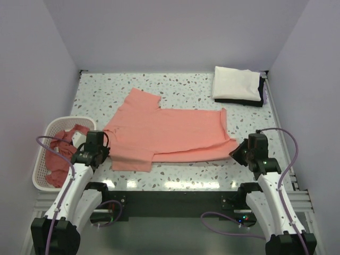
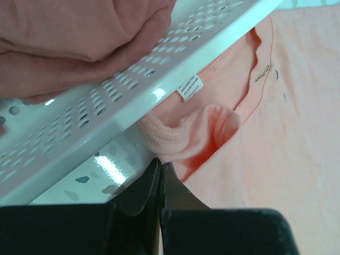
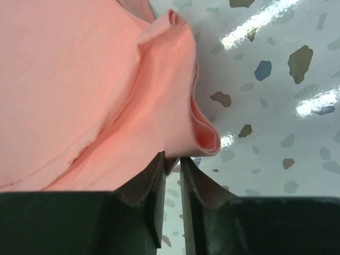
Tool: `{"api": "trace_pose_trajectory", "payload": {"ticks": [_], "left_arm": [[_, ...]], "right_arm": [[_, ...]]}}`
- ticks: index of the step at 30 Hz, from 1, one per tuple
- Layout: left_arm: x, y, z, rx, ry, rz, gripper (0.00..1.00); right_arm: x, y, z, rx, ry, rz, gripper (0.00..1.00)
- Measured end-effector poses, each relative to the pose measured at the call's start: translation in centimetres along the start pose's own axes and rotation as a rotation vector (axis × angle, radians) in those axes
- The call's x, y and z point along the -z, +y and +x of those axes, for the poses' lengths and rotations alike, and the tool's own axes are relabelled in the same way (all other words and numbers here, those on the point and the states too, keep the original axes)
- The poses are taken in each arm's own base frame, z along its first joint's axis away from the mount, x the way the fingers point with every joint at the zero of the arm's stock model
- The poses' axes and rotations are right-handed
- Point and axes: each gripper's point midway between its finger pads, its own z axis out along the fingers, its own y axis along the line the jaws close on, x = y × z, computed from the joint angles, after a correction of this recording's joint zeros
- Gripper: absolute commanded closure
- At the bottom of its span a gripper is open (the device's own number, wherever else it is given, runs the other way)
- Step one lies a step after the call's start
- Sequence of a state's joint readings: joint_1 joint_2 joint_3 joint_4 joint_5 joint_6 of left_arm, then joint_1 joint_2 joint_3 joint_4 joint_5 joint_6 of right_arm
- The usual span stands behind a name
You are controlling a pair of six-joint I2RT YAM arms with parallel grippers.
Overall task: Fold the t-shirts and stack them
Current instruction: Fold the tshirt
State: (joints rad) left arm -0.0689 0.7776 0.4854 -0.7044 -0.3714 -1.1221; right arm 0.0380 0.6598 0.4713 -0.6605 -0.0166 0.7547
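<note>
A salmon-pink t-shirt (image 1: 170, 135) lies spread on the table with its near side folded over, neck to the left and hem to the right. My left gripper (image 1: 104, 139) is shut on the shirt's collar edge (image 2: 183, 138), beside the white neck label (image 2: 190, 87); in the left wrist view the gripper (image 2: 161, 162) pinches the cloth at its tips. My right gripper (image 1: 236, 151) is at the shirt's near right hem corner. In the right wrist view it (image 3: 172, 158) is slightly open, letting go of a fold of the hem (image 3: 175, 122). More pink shirts (image 1: 59, 151) lie crumpled in the basket.
A white lattice basket (image 1: 47, 133) stands at the left edge, its rim (image 2: 106, 106) close above my left gripper. A folded white and black cloth stack (image 1: 237, 85) lies at the back right corner. Walls close in the table on three sides.
</note>
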Motion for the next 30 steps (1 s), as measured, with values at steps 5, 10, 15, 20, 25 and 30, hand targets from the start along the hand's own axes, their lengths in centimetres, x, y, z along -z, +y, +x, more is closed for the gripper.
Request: {"api": "trace_pose_trajectory", "payload": {"ticks": [5,10,15,20,25,30], "left_arm": [[0.0,0.5,0.5,-0.009,0.017,-0.012,0.68],[0.0,0.6,1.0,-0.037,0.041,-0.017,0.32],[0.1,0.3,1.3,-0.062,0.063,0.005,0.20],[0.1,-0.5,1.5,-0.078,0.075,0.043,0.19],[-0.1,-1.3,1.6,-0.106,0.087,0.064,0.19],[1.2,-3.7,-0.2,-0.135,0.060,0.119,0.19]], "right_arm": [[0.4,-0.7,0.7,-0.005,0.016,0.018,0.56],[0.1,-0.5,1.4,0.019,0.066,0.005,0.51],[0.1,1.9,2.0,0.073,0.107,-0.111,0.51],[0.1,6.0,4.6,0.215,0.172,-0.256,0.52],[0.2,9.5,10.4,0.418,0.276,-0.345,0.53],[0.9,13.4,16.9,0.631,0.327,-0.403,0.54]]}}
